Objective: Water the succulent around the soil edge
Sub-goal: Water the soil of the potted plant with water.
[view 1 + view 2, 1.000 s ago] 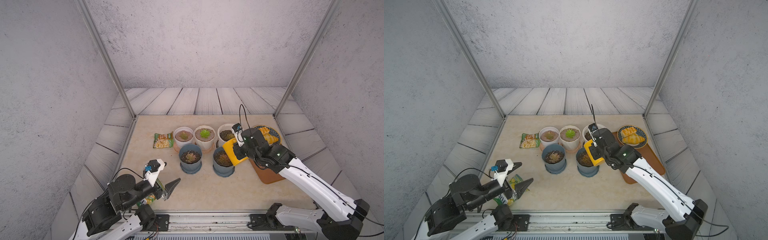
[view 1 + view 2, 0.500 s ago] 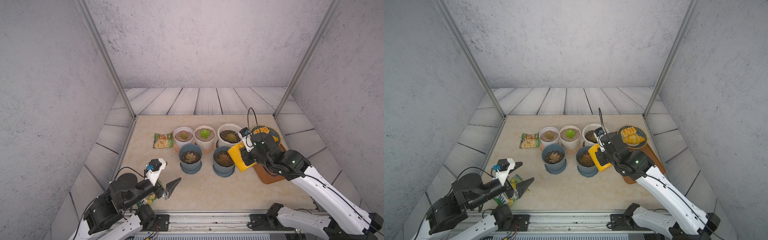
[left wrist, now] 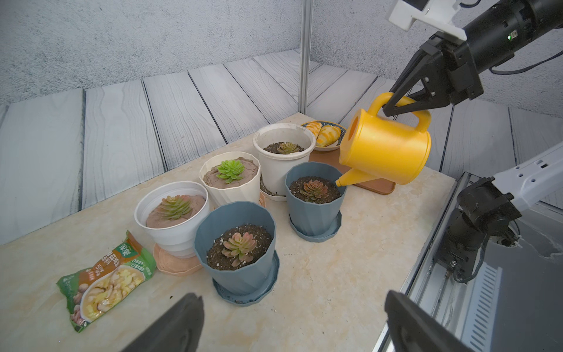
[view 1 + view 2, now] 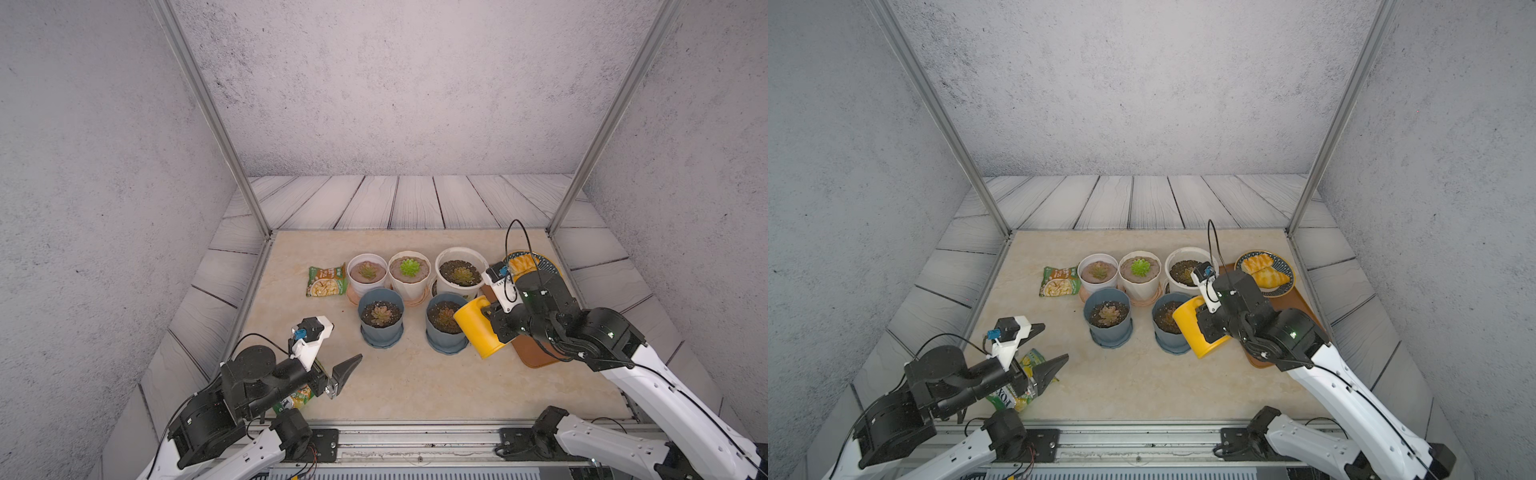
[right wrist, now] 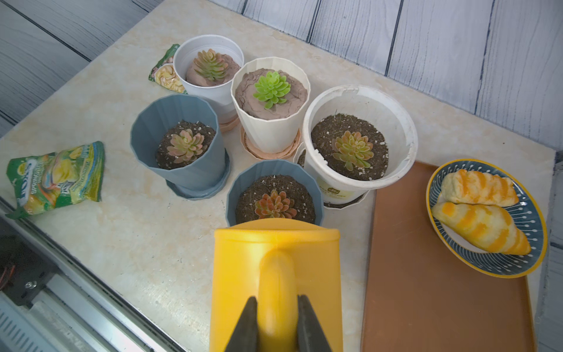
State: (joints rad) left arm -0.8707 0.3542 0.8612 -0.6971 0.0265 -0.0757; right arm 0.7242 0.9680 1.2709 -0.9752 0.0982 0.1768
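The soup packet [image 3: 106, 280] just ahead of the left gripper [image 3: 292, 295] bears the logo "家樂"; its remaining print is illegible.

Grey speckled walls [image 4: 374, 83] enclose pale wooden planks [image 4: 415, 199] around a beige marble tabletop [image 4: 395, 382].

a: where are the two top views looking from?
b: both are sitting high over the near edge of the table [image 4: 395, 386], looking down and forward toward the back wall [image 4: 395, 104], taking in nearly the same wide scene.
a: and the wrist cameras?
b: the left wrist view is looking low and close from the near left, across toward the right arm [image 3: 499, 33]. the right wrist view is hanging just over the yellow watering can [image 5: 275, 259], looking steeply down. all four are sharing the five plant pots [image 5: 268, 134].
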